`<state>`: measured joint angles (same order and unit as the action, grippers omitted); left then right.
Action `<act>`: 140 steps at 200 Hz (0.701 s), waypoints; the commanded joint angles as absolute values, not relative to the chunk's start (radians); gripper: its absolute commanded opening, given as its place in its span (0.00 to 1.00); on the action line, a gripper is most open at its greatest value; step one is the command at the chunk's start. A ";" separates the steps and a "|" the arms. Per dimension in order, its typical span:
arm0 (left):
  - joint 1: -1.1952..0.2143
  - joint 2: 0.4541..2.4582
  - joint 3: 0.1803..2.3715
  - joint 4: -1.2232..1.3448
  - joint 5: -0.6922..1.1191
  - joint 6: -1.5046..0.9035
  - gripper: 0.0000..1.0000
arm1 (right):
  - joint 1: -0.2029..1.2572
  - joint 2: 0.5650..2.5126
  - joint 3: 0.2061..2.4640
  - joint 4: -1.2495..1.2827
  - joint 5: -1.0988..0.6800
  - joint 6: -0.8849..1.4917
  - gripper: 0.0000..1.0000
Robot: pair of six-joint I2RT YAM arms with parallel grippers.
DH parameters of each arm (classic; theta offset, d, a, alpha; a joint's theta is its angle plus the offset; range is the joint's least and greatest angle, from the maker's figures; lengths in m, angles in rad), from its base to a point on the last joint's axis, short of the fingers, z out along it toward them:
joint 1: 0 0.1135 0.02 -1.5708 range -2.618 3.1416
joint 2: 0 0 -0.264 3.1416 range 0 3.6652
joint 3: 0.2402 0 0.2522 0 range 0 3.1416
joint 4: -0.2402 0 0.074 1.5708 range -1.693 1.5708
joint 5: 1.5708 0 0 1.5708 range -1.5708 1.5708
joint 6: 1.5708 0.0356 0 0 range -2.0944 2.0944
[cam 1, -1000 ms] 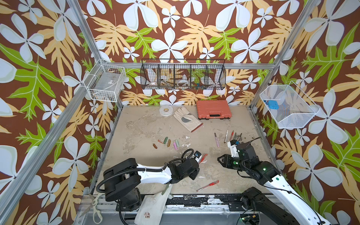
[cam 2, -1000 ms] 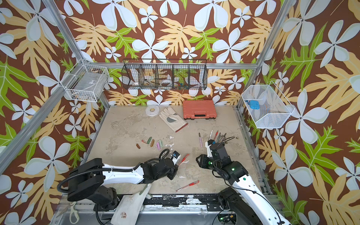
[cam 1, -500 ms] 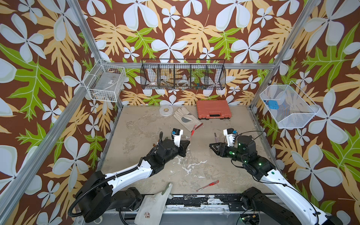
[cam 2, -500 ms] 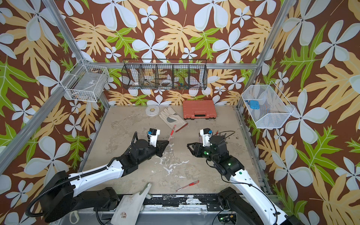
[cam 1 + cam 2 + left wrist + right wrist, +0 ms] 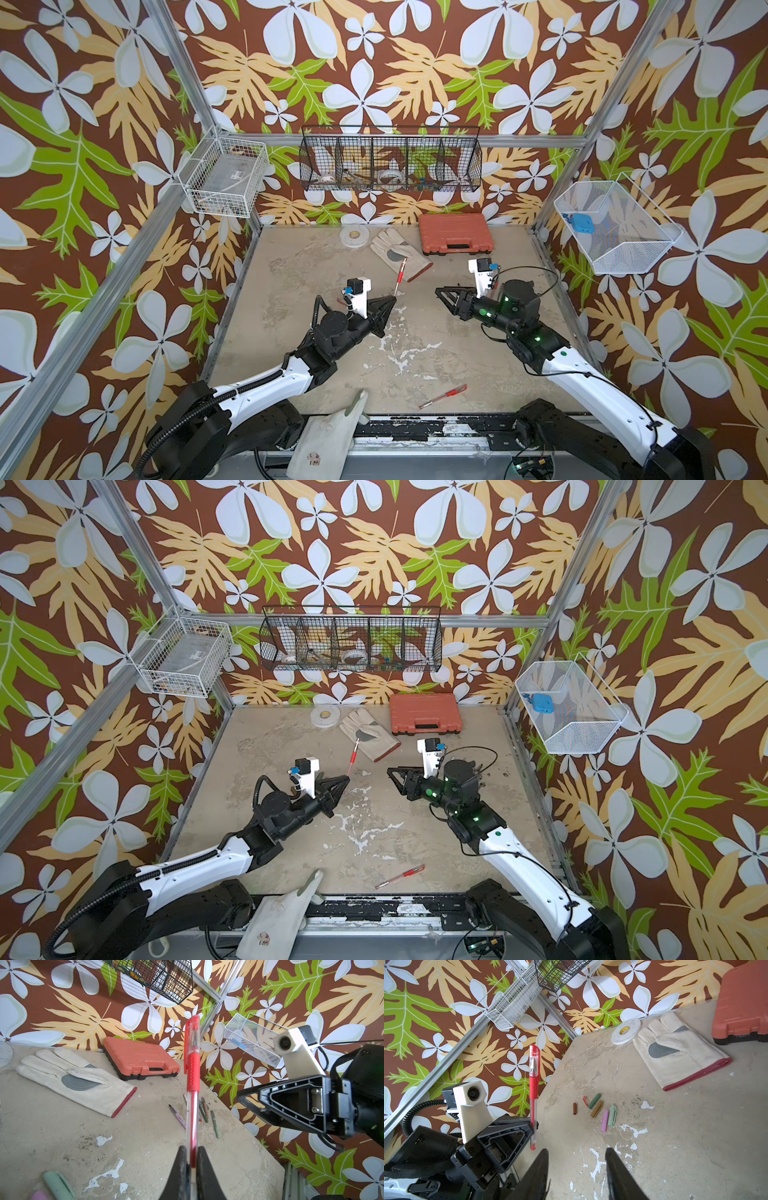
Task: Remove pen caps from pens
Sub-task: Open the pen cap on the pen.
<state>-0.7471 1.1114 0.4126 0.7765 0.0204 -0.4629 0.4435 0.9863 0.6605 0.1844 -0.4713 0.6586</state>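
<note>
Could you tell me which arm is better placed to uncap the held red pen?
Likely right: the right tool is open, facing the capped red pen, whose barrel the left tool grips.

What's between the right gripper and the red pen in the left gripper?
Nothing. In a top view, only bare table shows between the right gripper and the capped red pen held by the left gripper.

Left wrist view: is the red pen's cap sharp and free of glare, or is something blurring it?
Left wrist view: the red pen and its cap are sharp and evenly lit, with no glare; only the left pincer, closest to the lens, is soft. Right wrist view: the pen is crisp too, while the right pincer is dark and blurred.
</note>
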 commanded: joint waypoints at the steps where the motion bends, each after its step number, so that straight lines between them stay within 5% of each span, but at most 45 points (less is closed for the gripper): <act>1: -0.745 1.132 0.387 0.882 0.011 -0.430 0.01 | 0.444 1.029 0.656 0.322 -0.501 0.602 0.45; 140: -0.745 1.248 0.375 0.949 0.062 -0.416 0.00 | 0.443 1.113 0.484 0.583 -0.630 0.489 0.44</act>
<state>-0.7471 1.2461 0.3763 0.8948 0.0395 -0.4133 0.4438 1.1069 0.4908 0.4953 -0.5900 0.4873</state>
